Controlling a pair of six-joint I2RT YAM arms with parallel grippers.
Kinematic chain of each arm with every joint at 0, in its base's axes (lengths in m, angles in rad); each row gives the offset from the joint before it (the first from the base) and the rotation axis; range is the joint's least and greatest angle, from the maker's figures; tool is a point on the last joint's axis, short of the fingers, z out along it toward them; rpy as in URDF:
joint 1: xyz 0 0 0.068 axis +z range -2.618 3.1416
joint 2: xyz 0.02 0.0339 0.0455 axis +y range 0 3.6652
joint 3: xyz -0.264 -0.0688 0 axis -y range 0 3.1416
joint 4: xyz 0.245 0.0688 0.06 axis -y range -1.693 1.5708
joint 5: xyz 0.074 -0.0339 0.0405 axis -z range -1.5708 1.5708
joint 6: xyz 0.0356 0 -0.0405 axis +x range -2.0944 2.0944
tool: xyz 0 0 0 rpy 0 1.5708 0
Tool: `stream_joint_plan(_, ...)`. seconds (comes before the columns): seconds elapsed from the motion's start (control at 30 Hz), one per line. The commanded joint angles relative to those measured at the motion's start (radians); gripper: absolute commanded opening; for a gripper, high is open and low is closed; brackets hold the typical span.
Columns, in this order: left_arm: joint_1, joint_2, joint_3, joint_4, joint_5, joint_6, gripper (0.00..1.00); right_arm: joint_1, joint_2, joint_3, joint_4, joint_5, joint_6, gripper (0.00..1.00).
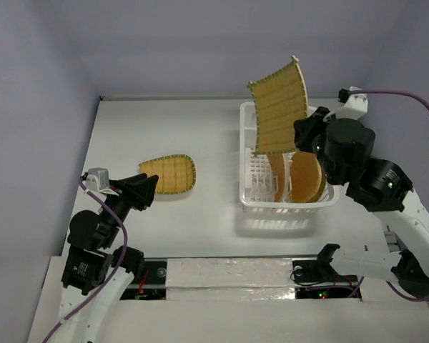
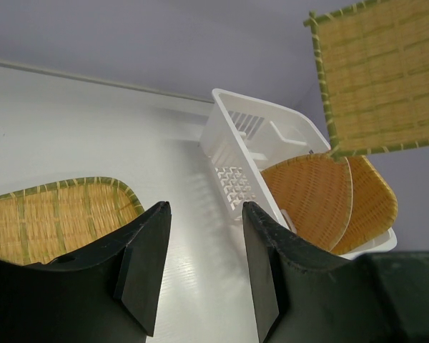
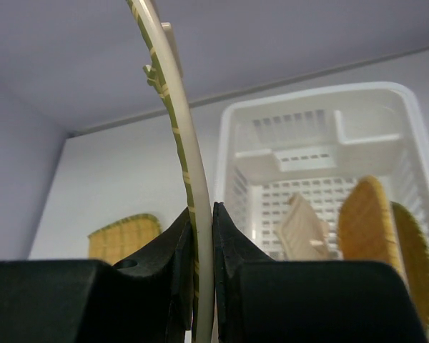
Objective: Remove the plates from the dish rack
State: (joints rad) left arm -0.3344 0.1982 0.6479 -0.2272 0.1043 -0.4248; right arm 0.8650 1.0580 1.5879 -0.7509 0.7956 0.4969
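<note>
My right gripper is shut on a square woven plate with a green rim and holds it upright above the white dish rack. In the right wrist view the plate's edge runs between my shut fingers. Two orange round plates and a small pale plate stand in the rack. An oval yellow plate lies flat on the table at the left. My left gripper is open and empty just beside its near left end, seen in the top view.
The white table ends at grey walls at the back and sides. The rack stands right of centre. Arm bases and cables sit along the near edge.
</note>
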Motion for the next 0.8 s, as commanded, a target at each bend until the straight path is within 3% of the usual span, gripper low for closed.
stream_joint_plan(0.0, -0.006, 0.003, 0.007, 0.052, 0.003, -0.002, 0.42, 0.014, 0.059, -0.035, 0.283, -0.154, -0.006, 0.00)
stream_joint_plan(0.17, -0.006, -0.005, 0.012, 0.040, -0.020, -0.002, 0.41, 0.032, 0.175, -0.169, 0.627, -0.401, 0.148, 0.00)
stream_joint_plan(0.23, -0.006, -0.011, 0.012, 0.037, -0.035, -0.003, 0.41, 0.045, 0.224, -0.198, 0.703, -0.430, 0.196, 0.00)
stream_joint_plan(0.5, -0.006, -0.033, 0.016, 0.028, -0.066, -0.009, 0.41, 0.124, 0.444, -0.279, 1.011, -0.460, 0.410, 0.00)
stream_joint_plan(0.77, -0.006, -0.025, 0.012, 0.034, -0.052, -0.009, 0.41, 0.134, 0.572, -0.367, 1.194, -0.441, 0.650, 0.00)
